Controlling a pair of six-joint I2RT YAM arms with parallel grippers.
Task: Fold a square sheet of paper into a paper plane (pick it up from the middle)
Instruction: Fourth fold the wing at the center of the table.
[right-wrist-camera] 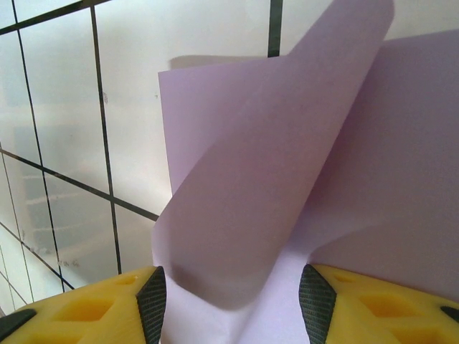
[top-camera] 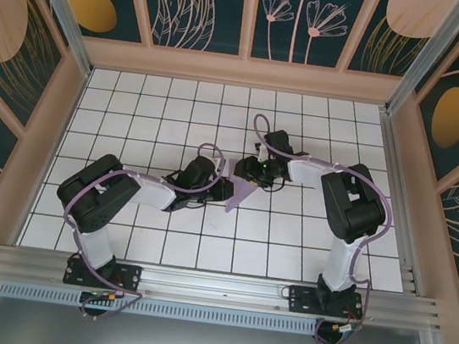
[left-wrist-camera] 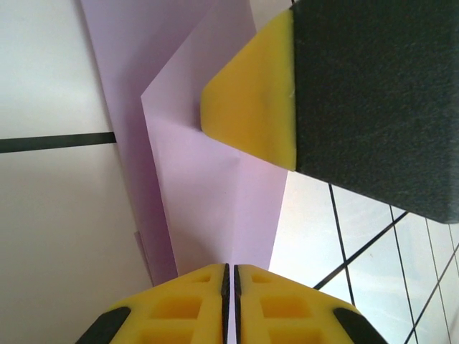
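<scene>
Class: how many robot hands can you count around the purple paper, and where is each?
2. The left yellow-fingered hand pinches the thin lilac-purple paper sheet; the right hand stands open around its curl.

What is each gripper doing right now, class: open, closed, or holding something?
Left gripper: closed on the lilac paper.
Right gripper: open, with a curl of the paper between its fingers.

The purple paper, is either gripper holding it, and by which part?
The left gripper is shut on the square sheet of paper, pinching one edge of its folded part. The right gripper stands open around a curled flap.
</scene>
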